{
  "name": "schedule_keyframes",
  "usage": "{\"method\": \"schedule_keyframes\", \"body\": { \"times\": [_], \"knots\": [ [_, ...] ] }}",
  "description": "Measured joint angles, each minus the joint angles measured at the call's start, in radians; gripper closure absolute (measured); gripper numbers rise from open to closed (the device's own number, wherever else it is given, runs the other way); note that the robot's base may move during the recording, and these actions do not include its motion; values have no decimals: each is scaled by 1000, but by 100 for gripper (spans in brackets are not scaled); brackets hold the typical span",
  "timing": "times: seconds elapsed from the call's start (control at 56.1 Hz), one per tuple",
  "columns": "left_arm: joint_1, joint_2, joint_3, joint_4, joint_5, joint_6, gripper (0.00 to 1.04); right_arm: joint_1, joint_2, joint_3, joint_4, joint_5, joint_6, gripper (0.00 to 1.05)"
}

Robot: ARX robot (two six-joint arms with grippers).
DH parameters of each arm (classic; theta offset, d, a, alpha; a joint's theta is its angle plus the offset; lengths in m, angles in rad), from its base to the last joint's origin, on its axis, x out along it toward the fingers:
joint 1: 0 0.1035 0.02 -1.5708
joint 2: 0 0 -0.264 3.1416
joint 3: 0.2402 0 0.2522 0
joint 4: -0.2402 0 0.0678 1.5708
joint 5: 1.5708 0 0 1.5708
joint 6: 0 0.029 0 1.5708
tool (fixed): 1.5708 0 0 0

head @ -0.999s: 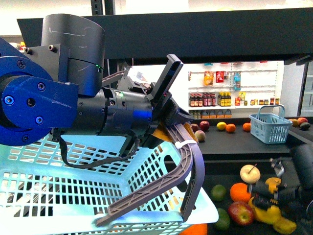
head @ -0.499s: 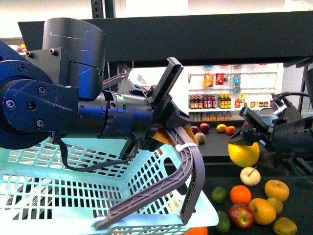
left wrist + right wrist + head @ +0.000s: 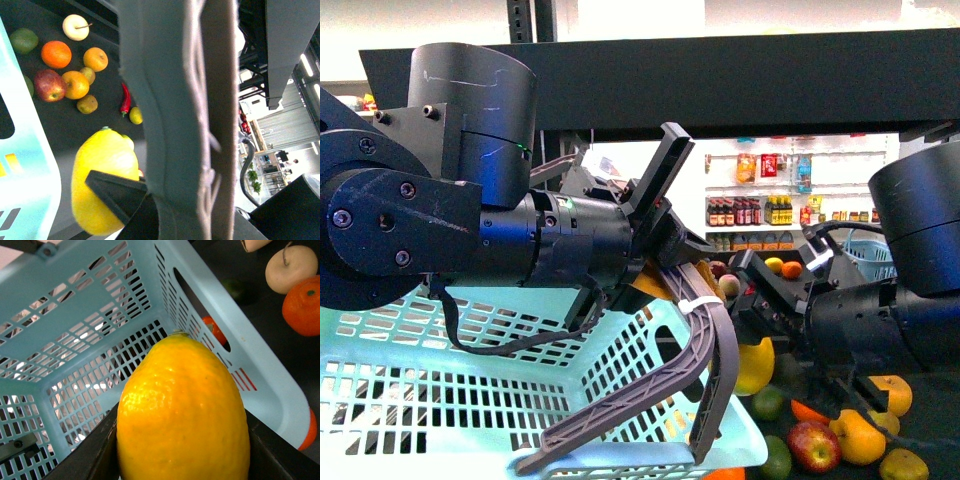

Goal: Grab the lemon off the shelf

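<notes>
The lemon (image 3: pixel 755 366), bright yellow and oval, hangs in my right gripper (image 3: pixel 758 345), which is shut on it just right of the basket's rim. In the right wrist view the lemon (image 3: pixel 182 410) fills the space between the black jaws of the right gripper (image 3: pixel 182 452), above the light blue basket (image 3: pixel 75 305). My left gripper (image 3: pixel 670 250) is shut on the grey basket handle (image 3: pixel 708 345) and holds the basket (image 3: pixel 470 400) up in front of the black shelf (image 3: pixel 770 80). The left wrist view shows the handle (image 3: pixel 170 100) up close with the lemon (image 3: pixel 102 175) beside it.
Loose fruit lies on the shelf's dark tray (image 3: pixel 65 120): a red apple (image 3: pixel 814 443), orange-yellow fruits (image 3: pixel 860 437), a lime (image 3: pixel 767 402), a cream apple (image 3: pixel 75 26), an orange (image 3: pixel 56 53) and a red chili (image 3: pixel 125 99). A small blue basket (image 3: pixel 870 255) stands further back.
My right gripper rose off the fruit tray with the lemon and carried it left to the basket's rim. The left arm and the basket stayed put.
</notes>
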Motion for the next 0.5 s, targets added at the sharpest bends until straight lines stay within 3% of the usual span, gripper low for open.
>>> {"method": "schedule_keyframes", "body": {
  "times": [0.499],
  "knots": [
    [13, 19, 0, -6, -27, 45, 97, 84, 91, 16, 25, 87, 12, 51]
  ]
}}
